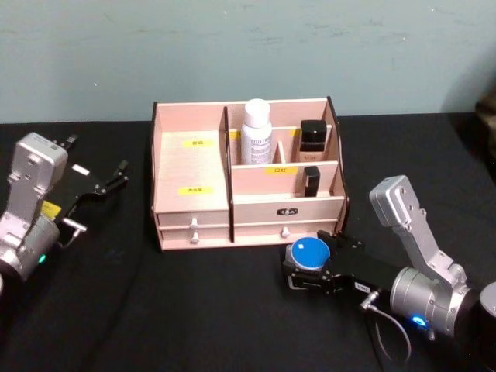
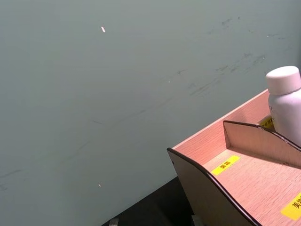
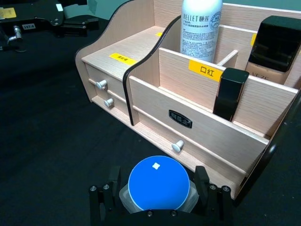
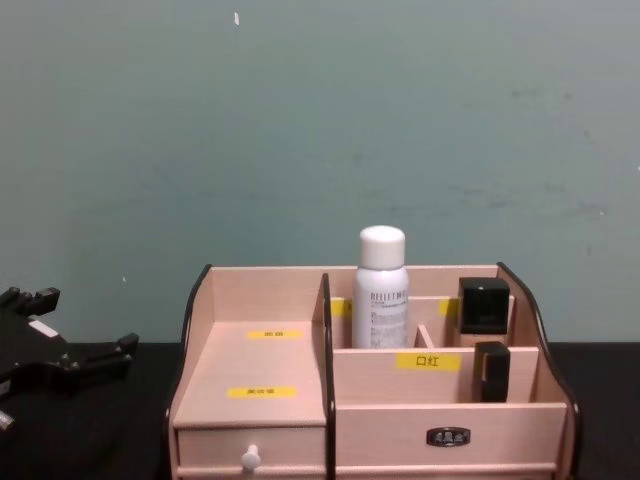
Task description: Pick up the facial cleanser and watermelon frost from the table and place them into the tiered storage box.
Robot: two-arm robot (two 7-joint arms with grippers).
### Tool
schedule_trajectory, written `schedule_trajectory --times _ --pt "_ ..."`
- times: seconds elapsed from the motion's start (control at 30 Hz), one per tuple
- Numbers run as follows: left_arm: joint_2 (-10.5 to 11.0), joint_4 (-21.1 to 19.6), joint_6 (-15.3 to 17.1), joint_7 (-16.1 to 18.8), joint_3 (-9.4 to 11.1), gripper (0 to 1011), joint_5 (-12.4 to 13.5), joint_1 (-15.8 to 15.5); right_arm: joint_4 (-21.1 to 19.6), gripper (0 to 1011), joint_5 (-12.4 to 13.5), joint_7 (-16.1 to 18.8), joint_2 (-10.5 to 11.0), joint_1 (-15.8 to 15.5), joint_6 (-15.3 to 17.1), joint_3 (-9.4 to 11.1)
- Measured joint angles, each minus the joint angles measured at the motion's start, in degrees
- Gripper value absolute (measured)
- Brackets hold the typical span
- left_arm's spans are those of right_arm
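One facial cleanser [image 1: 256,130] in tiered storage box [image 1: 191,167], right hand [image 1: 308,257] open around watermelon frost [image 3: 158,183], left hand [image 1: 93,161] released

head view: high, looking forward and down on the bench [image 1: 232,325], whole tiered storage box [image 1: 194,167] mid-frame
chest view: low, level, close on the box front, wall [image 4: 300,120] behind
left wrist view: beside the box's left side, facing wall
right wrist view: close, angled at the box front
shared: box and facial cleanser [image 1: 256,132], all four
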Motion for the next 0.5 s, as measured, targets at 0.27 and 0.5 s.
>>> schedule_trajectory --times 0.27,0.5 --pt "0.0 0.0 0.0 0.0 0.0 1001 0.0 0.0 -0.13 1000 0.06 -0.32 -0.04 -0.21 0.48 0.08" --pt "0.0 0.0 0.0 0.0 0.0 1001 0.0 0.0 -0.13 1000 0.07 -0.28 -0.05 -0.23 0.44 0.08"
